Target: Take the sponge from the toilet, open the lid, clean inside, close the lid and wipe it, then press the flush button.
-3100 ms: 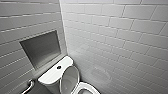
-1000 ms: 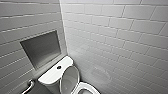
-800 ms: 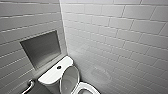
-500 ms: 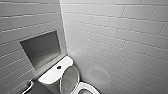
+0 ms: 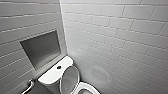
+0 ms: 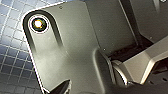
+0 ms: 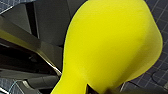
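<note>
Yellow foam bulges out of the right gripper (image 7: 87, 89) — its jaws are closed hard on one end of the sponge (image 7: 107, 45), pinching it to a narrow neck while the rest balloons free. Whether the left gripper is open or closed I cannot tell. Its wrist view gives me the robot's own dark plate over small square floor tiles (image 6: 12, 52).

From where I stand, the risk sits in that grip. So much of the sponge hangs beyond the pinch that, I'd judge, a sideways drag across ceramic could fold it over or tug it out, and a loose sponge would drop into the bowl (image 5: 86, 87). The lid (image 5: 68, 79) stands raised, leaning back toward the tank top (image 5: 51, 74). A knock from an arm could tip it down onto whatever is reaching inside. The flush button (image 5: 59, 67) lies just behind the lid, so a stray brush there might set it off too soon.

The toilet (image 5: 47, 81) is white and glossy — slick, I'd guess, and unforgiving of a hard bump. It is tucked into a corner, with pale brick-laid wall tiles (image 5: 120, 37) close on both sides. A recessed niche (image 5: 41, 48) sits above the tank, and a metal grab rail (image 5: 29, 86) is beside it. Elbow room looks scarce.
</note>
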{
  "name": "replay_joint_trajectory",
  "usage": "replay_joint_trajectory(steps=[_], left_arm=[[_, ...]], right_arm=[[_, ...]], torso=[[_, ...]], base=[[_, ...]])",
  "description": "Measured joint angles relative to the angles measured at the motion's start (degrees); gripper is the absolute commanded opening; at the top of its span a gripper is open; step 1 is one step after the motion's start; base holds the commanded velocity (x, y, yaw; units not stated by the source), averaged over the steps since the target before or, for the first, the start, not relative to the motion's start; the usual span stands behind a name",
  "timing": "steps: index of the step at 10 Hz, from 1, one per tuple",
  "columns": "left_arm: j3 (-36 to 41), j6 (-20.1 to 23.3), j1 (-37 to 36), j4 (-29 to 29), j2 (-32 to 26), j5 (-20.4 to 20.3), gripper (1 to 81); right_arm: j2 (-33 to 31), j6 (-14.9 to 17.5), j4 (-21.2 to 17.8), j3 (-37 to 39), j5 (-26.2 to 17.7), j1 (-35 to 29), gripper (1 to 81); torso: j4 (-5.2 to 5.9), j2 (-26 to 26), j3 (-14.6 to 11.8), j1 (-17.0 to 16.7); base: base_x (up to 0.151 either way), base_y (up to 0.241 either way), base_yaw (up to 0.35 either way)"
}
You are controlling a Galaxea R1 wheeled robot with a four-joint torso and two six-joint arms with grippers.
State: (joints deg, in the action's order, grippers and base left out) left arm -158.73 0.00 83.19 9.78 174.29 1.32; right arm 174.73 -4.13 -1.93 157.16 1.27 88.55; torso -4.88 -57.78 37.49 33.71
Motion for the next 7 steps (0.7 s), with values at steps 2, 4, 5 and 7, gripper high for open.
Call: replay_joint_trajectory(steps=[2, 4, 5, 7], left_arm=[[0.0, 0.0, 0.0, -0.1, 0.0, 0.0, 81.1], [0.0, 0.0, 0.3, -0.2, 0.0, 0.0, 81.1], [0.0, 0.0, 0.6, -0.2, 0.0, 0.1, 81.1], [0.0, 0.0, -0.6, -0.2, 0.0, -0.5, 81.1]], right_arm=[[0.0, 0.0, 0.0, 0.0, 0.2, 0.0, 1.0], [0.0, 0.0, 0.1, 0.0, 0.2, 0.4, 1.0], [0.0, 0.0, 0.1, 0.0, 0.0, 0.8, 1.0], [0.0, 0.0, 0.1, 0.0, 0.7, -0.3, 1.0]], torso=[[0.0, 0.0, 0.0, 0.0], [0.0, 0.0, 0.0, -0.1], [0.0, 0.0, 0.0, -0.1], [0.0, 0.0, 0.0, -0.1]], base=[[0.0, 0.0, 0.0], [0.071, 0.0, 0.0], [0.074, 0.0, 0.0], [0.075, 0.0, 0.0]])
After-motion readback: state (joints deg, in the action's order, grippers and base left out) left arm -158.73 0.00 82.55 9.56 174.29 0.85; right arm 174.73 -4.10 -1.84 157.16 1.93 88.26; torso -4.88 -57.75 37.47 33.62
